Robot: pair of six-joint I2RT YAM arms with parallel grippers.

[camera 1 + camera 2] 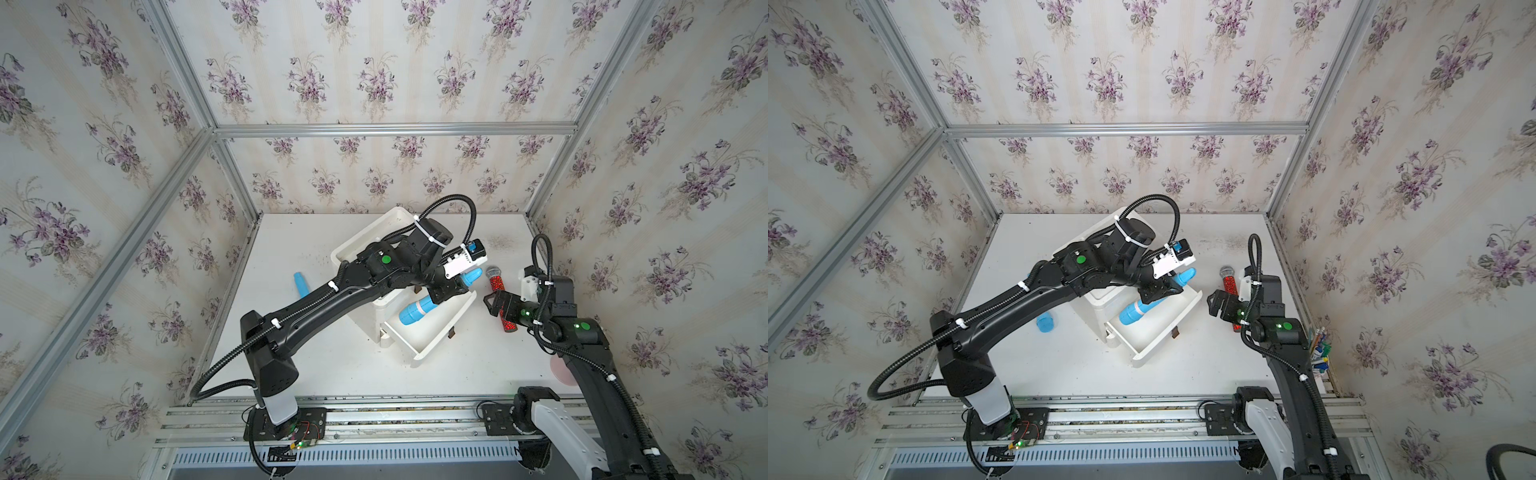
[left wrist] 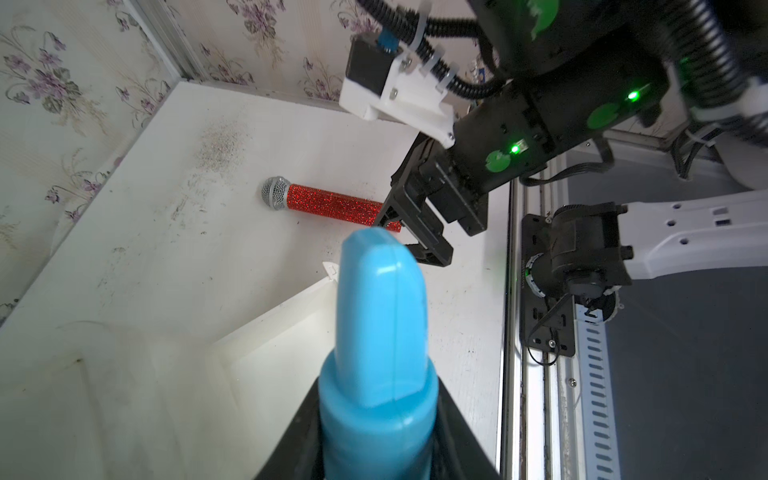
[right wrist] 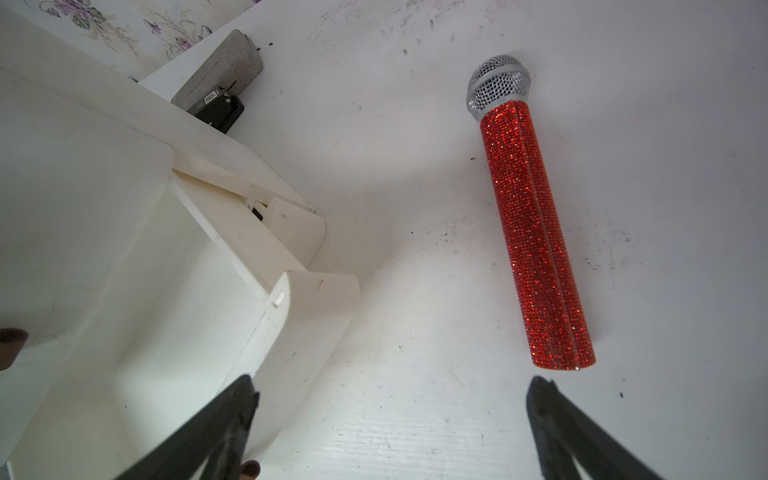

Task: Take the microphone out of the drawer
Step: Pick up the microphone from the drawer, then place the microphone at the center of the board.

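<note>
The microphone (image 1: pixel 495 284) (image 1: pixel 1228 283), red glitter with a silver mesh head, lies flat on the white table to the right of the drawer; it also shows in both wrist views (image 2: pixel 332 201) (image 3: pixel 536 232). The white drawer (image 1: pixel 440 336) (image 1: pixel 1167 328) stands pulled out of its small cabinet (image 1: pixel 395 220). My left gripper (image 1: pixel 446 291) (image 2: pixel 378 415) is shut on a long blue toy (image 1: pixel 419 309) (image 2: pixel 380 316) that slants over the drawer. My right gripper (image 1: pixel 498 305) (image 3: pixel 395 384) hangs open just above the table between the drawer front and the microphone, holding nothing.
A second blue piece (image 1: pixel 301 284) lies on the table left of the cabinet. A grey block (image 3: pixel 220 70) sits behind the cabinet. A cup of pens (image 1: pixel 1320 353) stands at the right wall. The drawer front carries a brown handle (image 1: pixel 452 332).
</note>
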